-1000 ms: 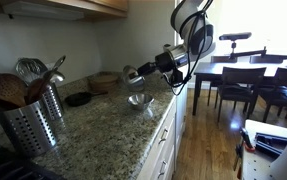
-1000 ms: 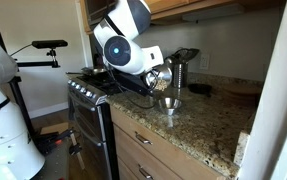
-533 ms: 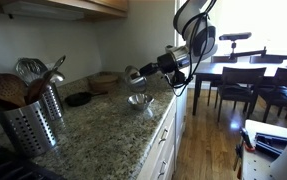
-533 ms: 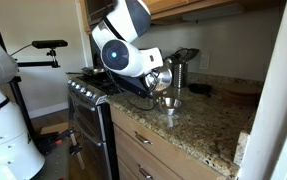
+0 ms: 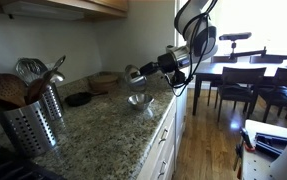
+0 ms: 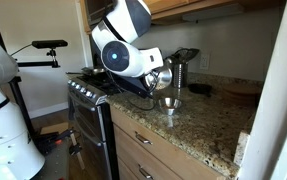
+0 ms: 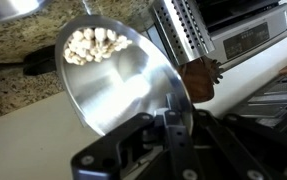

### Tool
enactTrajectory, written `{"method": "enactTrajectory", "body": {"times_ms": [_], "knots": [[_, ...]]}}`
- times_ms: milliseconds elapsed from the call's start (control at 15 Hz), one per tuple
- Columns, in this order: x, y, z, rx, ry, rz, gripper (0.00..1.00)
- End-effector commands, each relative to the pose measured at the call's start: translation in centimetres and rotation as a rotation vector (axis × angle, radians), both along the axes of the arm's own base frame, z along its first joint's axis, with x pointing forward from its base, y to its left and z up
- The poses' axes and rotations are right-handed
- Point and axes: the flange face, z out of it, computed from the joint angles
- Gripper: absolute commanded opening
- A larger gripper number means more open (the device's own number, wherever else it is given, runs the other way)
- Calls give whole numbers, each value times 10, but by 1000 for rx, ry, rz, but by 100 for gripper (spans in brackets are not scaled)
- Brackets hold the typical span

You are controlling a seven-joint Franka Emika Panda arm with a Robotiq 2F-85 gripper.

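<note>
A metal cup [image 7: 123,80] is clamped by its rim between the closed fingers [image 7: 133,135] and is held tilted just above a small metal bowl [image 5: 138,100] on the granite tabletop [image 5: 103,135]. A cluster of pale beans [image 7: 91,45] is seen at the cup's far end.

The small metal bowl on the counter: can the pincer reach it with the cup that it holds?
Probably yes. The pincer is shut on the metal cup, which hangs close above the small bowl, with only open air between them. The utensil holder stands apart along the counter.
</note>
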Motion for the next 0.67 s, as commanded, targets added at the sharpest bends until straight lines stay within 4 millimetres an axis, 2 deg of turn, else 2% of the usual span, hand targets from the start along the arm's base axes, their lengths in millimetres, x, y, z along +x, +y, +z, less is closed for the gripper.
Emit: {"method": "enactTrajectory", "body": {"times_ms": [0,600], "knots": [[-1,-3,5,23,-47,0,7],[15,-9,9,39,-63,19,7]]}}
